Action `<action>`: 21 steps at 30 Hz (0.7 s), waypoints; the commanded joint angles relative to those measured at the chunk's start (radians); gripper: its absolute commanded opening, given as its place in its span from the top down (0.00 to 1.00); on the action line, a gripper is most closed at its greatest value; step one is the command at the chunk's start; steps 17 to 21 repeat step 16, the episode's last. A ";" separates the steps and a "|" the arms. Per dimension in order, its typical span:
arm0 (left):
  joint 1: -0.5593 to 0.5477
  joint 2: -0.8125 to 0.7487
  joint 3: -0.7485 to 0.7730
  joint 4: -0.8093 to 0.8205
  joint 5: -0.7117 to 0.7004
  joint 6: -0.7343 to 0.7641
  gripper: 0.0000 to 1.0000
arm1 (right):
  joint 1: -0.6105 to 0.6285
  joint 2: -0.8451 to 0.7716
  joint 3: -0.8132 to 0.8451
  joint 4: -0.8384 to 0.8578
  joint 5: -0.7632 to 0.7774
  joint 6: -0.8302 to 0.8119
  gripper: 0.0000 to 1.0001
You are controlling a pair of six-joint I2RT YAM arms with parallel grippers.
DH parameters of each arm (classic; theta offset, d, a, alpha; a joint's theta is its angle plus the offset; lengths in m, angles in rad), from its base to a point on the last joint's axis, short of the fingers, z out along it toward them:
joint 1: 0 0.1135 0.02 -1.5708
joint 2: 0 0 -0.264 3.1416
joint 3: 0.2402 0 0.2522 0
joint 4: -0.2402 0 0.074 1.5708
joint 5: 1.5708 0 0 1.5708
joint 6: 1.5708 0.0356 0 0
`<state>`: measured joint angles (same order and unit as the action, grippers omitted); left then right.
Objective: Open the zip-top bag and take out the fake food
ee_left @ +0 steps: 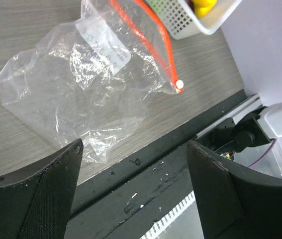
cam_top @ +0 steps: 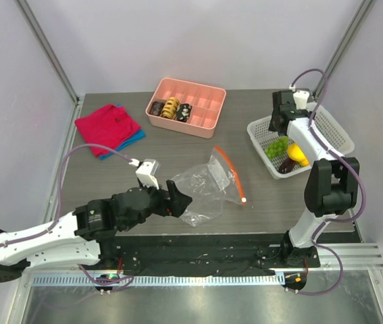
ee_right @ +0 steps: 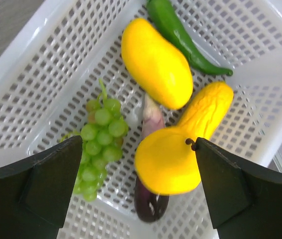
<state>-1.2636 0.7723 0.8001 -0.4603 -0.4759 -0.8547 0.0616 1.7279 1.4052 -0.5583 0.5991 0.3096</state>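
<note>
No words, numbers or signs can be read in any of the views. The clear bag (ee_left: 81, 94) has a pale patch (ee_left: 106, 47) with rows of tiny gray print on it. In the left wrist view it sits at about 1 o'clock from the middle of the bag, but the letters are too small and blurry to make out.
</note>
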 commanded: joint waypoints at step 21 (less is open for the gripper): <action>-0.003 -0.297 -0.066 0.267 -0.139 0.181 0.00 | 0.500 -0.769 -0.356 -0.055 -0.351 0.169 0.00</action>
